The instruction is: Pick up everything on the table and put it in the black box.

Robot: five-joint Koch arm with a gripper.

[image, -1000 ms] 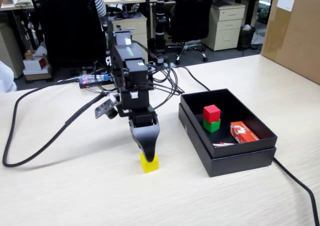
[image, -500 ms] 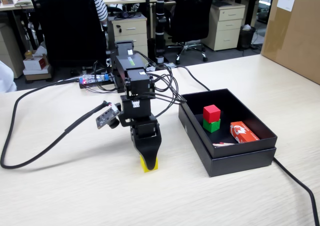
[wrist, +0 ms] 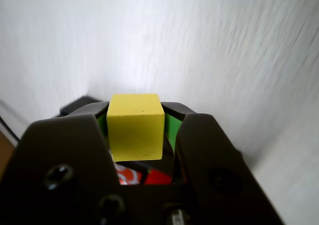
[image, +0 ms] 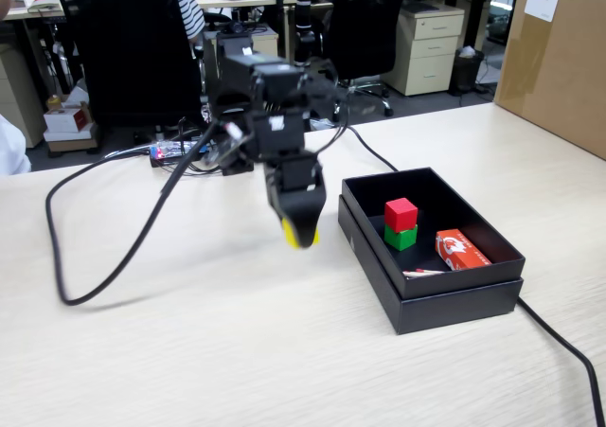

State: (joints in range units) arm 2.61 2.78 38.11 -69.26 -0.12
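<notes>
My gripper [image: 301, 230] hangs above the table just left of the black box [image: 454, 294] and is shut on a yellow cube [image: 305, 235]. In the wrist view the yellow cube [wrist: 135, 126] sits clamped between the two dark jaws, with green pads on either side. Inside the box a red cube [image: 401, 213] stands on a green cube [image: 401, 237], and a red and white packet [image: 461, 250] lies beside them. The wrist view shows a bit of the red packet [wrist: 149, 175] under the cube.
A thick black cable [image: 104, 266] loops across the table on the left. Another cable [image: 568, 351] runs from the box to the front right. A large cardboard box [image: 559, 58] stands at the back right. Office chairs and desks are behind the table.
</notes>
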